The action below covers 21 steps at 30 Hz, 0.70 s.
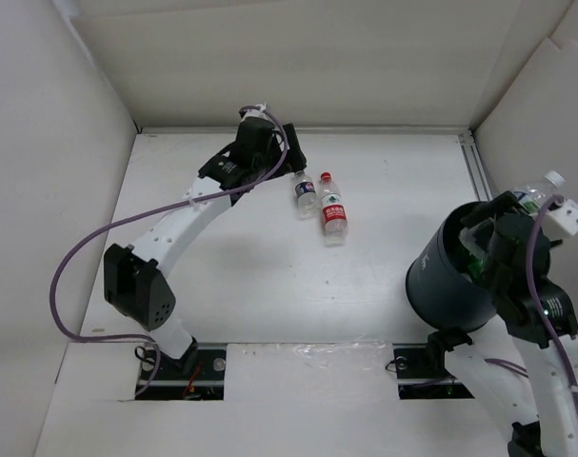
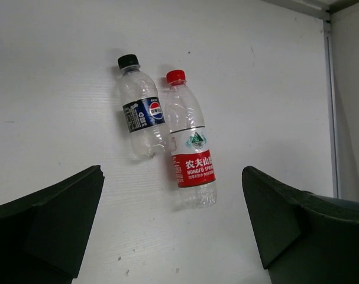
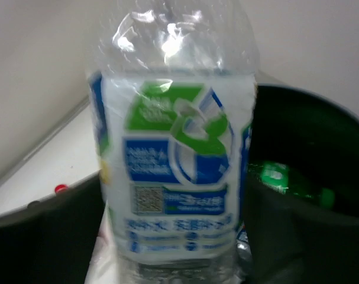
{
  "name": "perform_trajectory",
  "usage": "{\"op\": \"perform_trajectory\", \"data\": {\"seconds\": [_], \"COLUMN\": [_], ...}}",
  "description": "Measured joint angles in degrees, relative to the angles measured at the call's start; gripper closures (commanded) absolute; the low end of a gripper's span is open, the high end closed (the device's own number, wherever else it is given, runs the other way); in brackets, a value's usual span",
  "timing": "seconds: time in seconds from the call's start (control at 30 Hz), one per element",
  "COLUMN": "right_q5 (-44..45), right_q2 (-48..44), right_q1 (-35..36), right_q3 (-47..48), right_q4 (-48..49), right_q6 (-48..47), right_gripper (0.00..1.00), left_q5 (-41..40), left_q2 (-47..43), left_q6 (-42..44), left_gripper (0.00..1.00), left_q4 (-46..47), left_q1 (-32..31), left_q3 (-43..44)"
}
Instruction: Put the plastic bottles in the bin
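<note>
White walled table [image 1: 269, 276]; red-capped bottle [image 1: 334, 211] touches black-capped bottle [image 1: 306, 195]; bin [image 1: 446, 286] at right.

I work in a robot test cell, a lab set-up rather than a home or a shop. The table [image 1: 269, 286] is a plain white board boxed in by bare white panels [image 1: 41, 143] on the left, back and right. An aluminium rail [image 1: 476, 171] runs along its right edge. My two arms are bolted into cut-outs [image 1: 184, 367] at the near edge, and a purple cable [image 1: 56, 276] loops loose from the left arm [image 1: 189, 214]. The bin [image 1: 446, 281] stands on the tabletop itself — plastic bottles [image 1: 334, 211] lie loose on the bare board.
</note>
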Motion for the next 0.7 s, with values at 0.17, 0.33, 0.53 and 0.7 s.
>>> {"op": "perform_trajectory", "data": {"seconds": [0.17,0.33,0.53,0.7], "right_q5": [3.91,4.66,3.21,-3.37], "right_q2": [-2.36,-1.99,-2.19,-4.42], "right_q1": [-0.28,-0.28,-0.28,-0.28], "right_q3": [1.29,2.86,3.93,3.98], "right_q4": [-4.26,-6.69,-7.82,-5.49], "right_q6": [1.66,2.12,2.01,-1.20], "right_gripper": [0.00,0.00,0.00,0.00], "left_q5": [1.46,2.12,2.73,2.32], "left_q2": [5.75,9.33,13.86,22.01], "left_q6": [-0.72,-2.01,-3.19,-4.59], "left_gripper": [0.00,0.00,0.00,0.00], "left_q4": [1.16,1.25,0.72,-0.92], "left_q1": [-0.22,-0.33,-0.33,-0.35], "left_q3": [0.31,0.31,4.66,13.73]}}
